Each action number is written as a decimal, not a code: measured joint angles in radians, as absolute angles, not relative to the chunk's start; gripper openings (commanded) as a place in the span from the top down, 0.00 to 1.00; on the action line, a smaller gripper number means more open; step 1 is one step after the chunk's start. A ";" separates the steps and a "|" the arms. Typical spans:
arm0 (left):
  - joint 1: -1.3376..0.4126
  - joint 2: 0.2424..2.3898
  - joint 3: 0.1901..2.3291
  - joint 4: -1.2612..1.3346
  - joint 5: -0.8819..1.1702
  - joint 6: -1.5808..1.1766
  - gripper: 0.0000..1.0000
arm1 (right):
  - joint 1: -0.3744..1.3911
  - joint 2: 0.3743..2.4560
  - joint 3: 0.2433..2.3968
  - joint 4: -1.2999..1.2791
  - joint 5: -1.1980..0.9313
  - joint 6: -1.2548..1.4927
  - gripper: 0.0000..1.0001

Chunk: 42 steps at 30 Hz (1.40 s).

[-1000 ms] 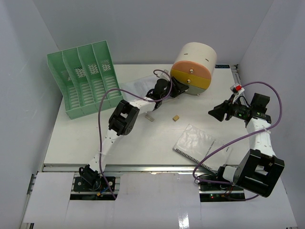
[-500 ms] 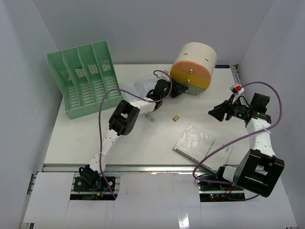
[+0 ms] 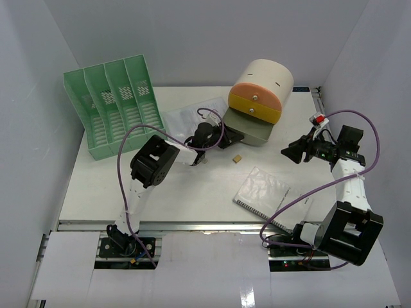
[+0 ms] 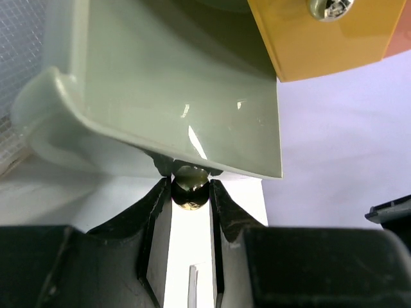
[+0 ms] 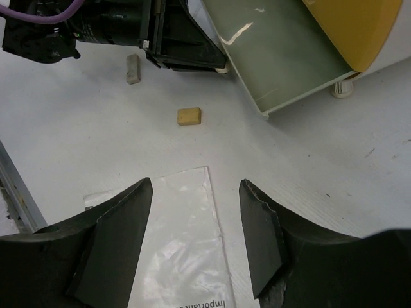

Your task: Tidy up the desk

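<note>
On the white desk [image 3: 192, 192] stands a round cream drawer unit [image 3: 264, 80] with an orange and a yellow drawer front. Its bottom grey-green drawer [image 3: 252, 130] is pulled out toward the front left. My left gripper [image 3: 223, 136] is shut on that drawer's dark knob [image 4: 190, 187], one finger on each side, under the drawer's front wall [image 4: 173, 77]. My right gripper [image 3: 289, 152] hovers open and empty at the right, above a plastic-covered notebook [image 5: 173, 250]. The open drawer [image 5: 282, 58] looks empty in the right wrist view.
A tan eraser [image 3: 237, 158] and a pale eraser [image 3: 201, 159] lie near the drawer, the pale one beside the left arm. The notebook [image 3: 262, 192] lies front right. A paper sheet [image 3: 183, 119] lies behind the left arm. A green file rack [image 3: 115, 109] stands back left.
My left gripper has drawn back toward the front left with the knob in it, and the grey-green drawer has slid out of the unit. The right arm has not moved.
</note>
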<state>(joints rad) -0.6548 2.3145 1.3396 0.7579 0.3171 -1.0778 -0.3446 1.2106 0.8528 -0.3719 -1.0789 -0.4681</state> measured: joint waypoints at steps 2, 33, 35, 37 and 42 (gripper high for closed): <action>-0.654 2.313 1.333 0.765 0.326 -1.074 0.32 | -0.324 1.211 0.853 -0.390 -1.075 -0.501 0.31; -0.577 1.046 0.757 -0.086 -0.031 -0.150 0.02 | 0.401 1.702 1.238 -0.882 -0.634 -1.803 0.34; -0.576 0.922 0.685 -0.153 -0.091 -0.116 0.02 | 0.419 1.770 1.318 -0.879 -0.585 -1.788 0.35; -0.575 0.831 0.647 -0.198 -0.126 -0.095 0.02 | 0.431 1.832 1.383 -0.866 -0.539 -1.773 0.36; -0.575 0.676 0.608 -0.255 -0.187 -0.074 0.02 | 0.443 1.938 1.457 -0.861 -0.439 -1.731 0.39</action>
<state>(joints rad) -0.5751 0.6765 0.6084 -0.2548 -0.1871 -0.0740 0.4434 1.9383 1.4574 -0.8615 -0.4393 -1.7315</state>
